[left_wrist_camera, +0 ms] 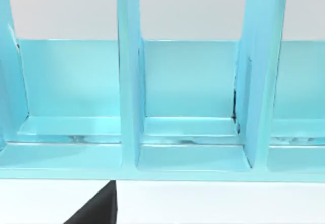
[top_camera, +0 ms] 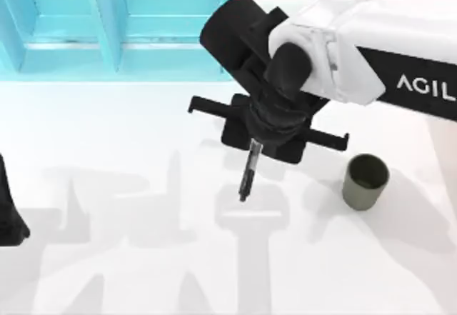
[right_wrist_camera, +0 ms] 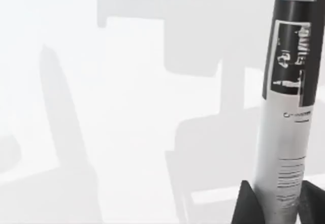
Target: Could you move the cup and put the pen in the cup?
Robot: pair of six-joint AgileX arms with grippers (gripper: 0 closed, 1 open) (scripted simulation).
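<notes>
My right gripper hangs above the middle of the table, shut on the pen. The pen points down out of it, black tip lowest, above the white tabletop. In the right wrist view the pen shows its grey-white barrel with dark print, held between two black fingertips. The olive-green cup stands upright on the table to the right of the pen, apart from it, and holds nothing. My left arm is parked at the table's left edge.
A teal shelf unit with upright dividers runs along the back left of the table; in the left wrist view its compartments are seen close up. The white tabletop stretches out in front.
</notes>
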